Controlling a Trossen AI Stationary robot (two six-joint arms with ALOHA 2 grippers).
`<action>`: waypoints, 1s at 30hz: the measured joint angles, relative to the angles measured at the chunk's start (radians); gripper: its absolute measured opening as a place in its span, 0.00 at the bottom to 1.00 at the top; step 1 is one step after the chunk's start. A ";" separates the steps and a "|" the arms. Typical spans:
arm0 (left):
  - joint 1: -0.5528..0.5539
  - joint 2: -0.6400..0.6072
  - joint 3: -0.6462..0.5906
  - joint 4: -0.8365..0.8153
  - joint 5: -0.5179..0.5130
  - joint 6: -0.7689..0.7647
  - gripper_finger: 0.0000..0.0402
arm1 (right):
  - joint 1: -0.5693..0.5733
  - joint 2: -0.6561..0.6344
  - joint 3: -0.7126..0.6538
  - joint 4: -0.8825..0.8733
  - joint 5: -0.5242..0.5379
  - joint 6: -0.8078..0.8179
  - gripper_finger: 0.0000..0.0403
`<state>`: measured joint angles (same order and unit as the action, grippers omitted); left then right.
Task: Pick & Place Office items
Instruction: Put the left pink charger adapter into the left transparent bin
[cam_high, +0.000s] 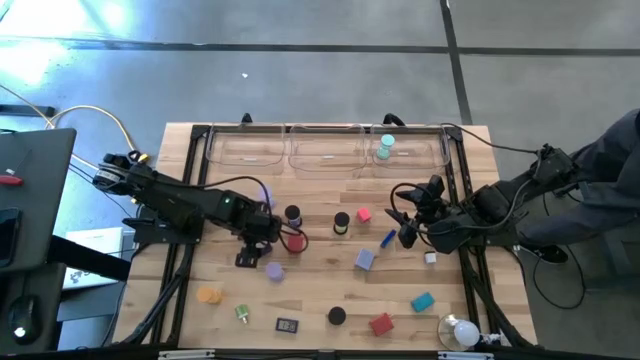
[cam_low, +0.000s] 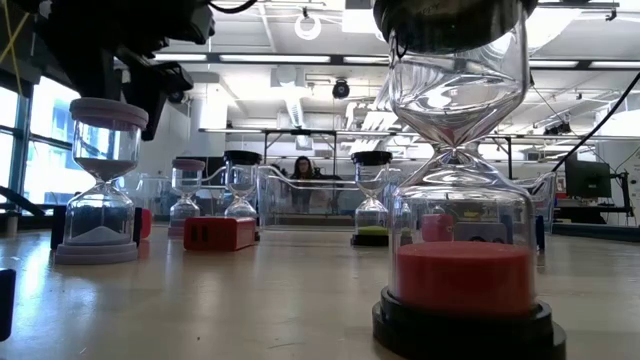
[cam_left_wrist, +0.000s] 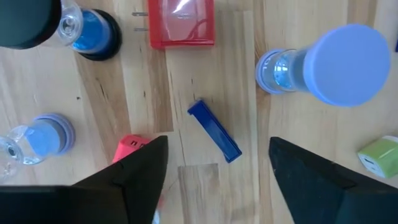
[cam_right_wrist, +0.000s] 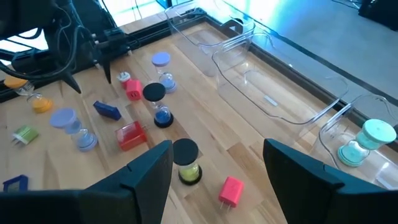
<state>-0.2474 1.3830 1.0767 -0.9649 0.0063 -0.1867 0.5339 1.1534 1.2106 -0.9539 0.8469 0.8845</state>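
Observation:
My left gripper (cam_high: 262, 235) hangs open, pointing down over a blue stick (cam_left_wrist: 214, 130) that lies flat on the table. Its fingers (cam_left_wrist: 143, 174) stand on either side of the stick without touching it. Around it are a red block (cam_left_wrist: 180, 23), a black-capped hourglass with blue sand (cam_left_wrist: 93, 34), a lavender-capped hourglass (cam_left_wrist: 336, 65) and a small red piece (cam_left_wrist: 129, 148). My right gripper (cam_high: 405, 225) is open above the table's right half with nothing between its fingers (cam_right_wrist: 149, 171). Below it stand a black-capped hourglass with yellow sand (cam_right_wrist: 186, 162) and a pink-red block (cam_right_wrist: 231, 190).
Three clear trays (cam_high: 325, 150) line the far edge; the right one holds a teal-capped hourglass (cam_high: 385, 148). Near the front lie an orange piece (cam_high: 208, 295), a green plug (cam_high: 242, 313), a dark clip (cam_high: 287, 324), a black-capped hourglass with red sand, a red block (cam_high: 381, 324), a teal block (cam_high: 422, 301) and a white bulb (cam_high: 460, 332).

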 joint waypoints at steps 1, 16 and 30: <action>0.003 0.000 0.000 -0.001 0.008 0.003 0.73 | 0.000 0.000 0.000 0.000 0.004 0.000 0.59; 0.003 0.000 0.000 -0.001 0.019 0.018 0.81 | 0.000 0.000 0.000 0.000 0.046 -0.044 0.59; 0.038 0.000 -0.001 -0.057 -0.001 0.124 0.81 | 0.000 0.000 0.000 0.000 0.068 -0.070 0.59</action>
<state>-0.2093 1.3831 1.0760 -1.0221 0.0049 -0.0625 0.5339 1.1534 1.2106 -0.9539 0.9150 0.8143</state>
